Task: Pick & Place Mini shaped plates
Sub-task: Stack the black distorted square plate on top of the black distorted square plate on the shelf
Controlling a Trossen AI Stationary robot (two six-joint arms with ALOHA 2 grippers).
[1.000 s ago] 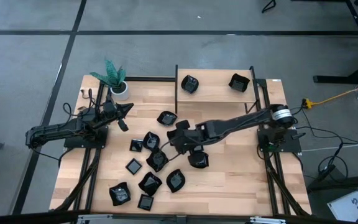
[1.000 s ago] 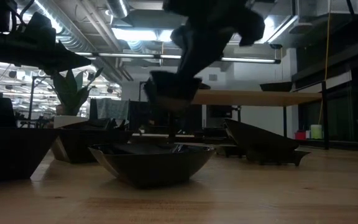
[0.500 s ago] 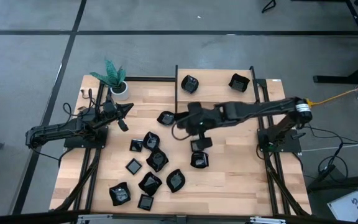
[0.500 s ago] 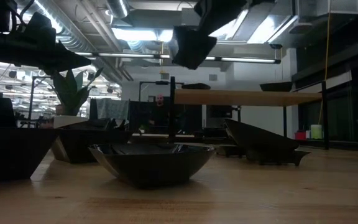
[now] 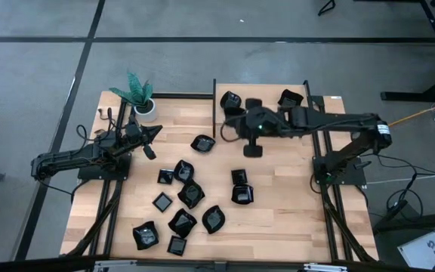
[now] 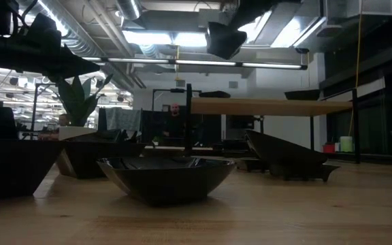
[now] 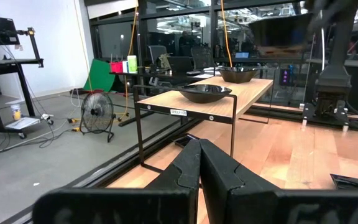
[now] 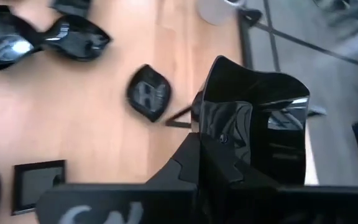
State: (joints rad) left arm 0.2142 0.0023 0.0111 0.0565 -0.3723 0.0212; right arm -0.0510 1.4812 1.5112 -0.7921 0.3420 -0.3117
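Observation:
Several glossy black mini shaped plates (image 5: 183, 196) lie on the wooden table's middle and near left. Two more (image 5: 231, 100) (image 5: 289, 100) sit on the raised wooden shelf (image 5: 263, 106) at the far side. My right gripper (image 5: 236, 126) hangs high in front of the shelf's left end. It is shut on a square black plate (image 8: 253, 112), which the low view shows up by the ceiling lights (image 6: 224, 39). My left gripper (image 5: 155, 131) stays shut and level at the far left, near the white pot. My right gripper pinches one edge of the square plate (image 8: 221, 138) between its two shut fingers (image 8: 194, 158). The fingers slant downward, pointing toward the table's left. The plate stands up beyond the fingertips, tilted, lifted well clear of the table and above shelf height.
A white pot with a green plant (image 5: 143, 106) stands at the far left corner. The shelf's black frame leg (image 5: 214, 113) is close to my right gripper. Bare wood lies at the table's right half (image 5: 285, 196). A person shows far behind the table (image 6: 174, 114).
My right gripper has risen and travelled from above the cluster of plates toward the far edge and the shelf. It carried the square plate higher and rolled its wrist somewhat. A plate on the table that the arm covered now shows.

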